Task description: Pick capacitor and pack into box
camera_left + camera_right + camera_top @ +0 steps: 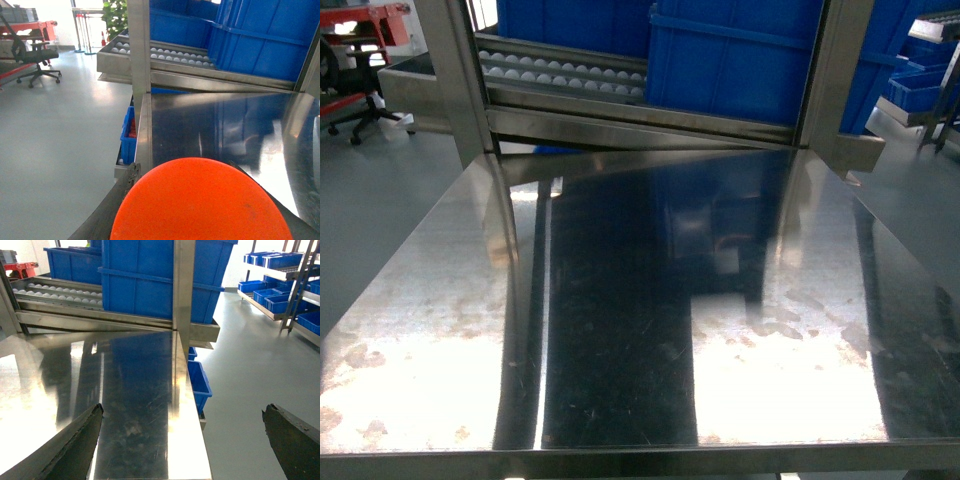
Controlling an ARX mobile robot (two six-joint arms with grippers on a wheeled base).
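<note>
Head view: a polished steel bench (620, 330) is seen from above, with bright glare patches and dull stains on its near part.
Head view, behind the bench: large blue bins (740, 60) are carried on a tilted roller rack (560, 75), framed by steel posts (455, 70).
Head view, far left: an office chair (365, 90) is seen on the grey floor.
Head view, arms: neither tool is shown.
Task things: where the capacitor is cannot be told from any of the three views; no box is seen in any of them, so its place cannot be told either.
Left wrist view: the lower middle is filled by a smooth orange rounded object (200, 202), very close to the lens; what it is cannot be told.
Left wrist view, left tool: dark fingers show on both sides of the orange shape, holding it between them.
Left wrist view, surroundings: the bench edge, a small blue crate (129, 136) below it, and a green plant (115, 15) far off are shown.
Right wrist view, right tool (185, 440): two dark fingers (75, 445) are seen spread wide apart, one over the bench surface and the other out past its edge, with nothing held between them.
Right wrist view, surroundings: blue crates on shelves (280, 280) are seen at the far right.
</note>
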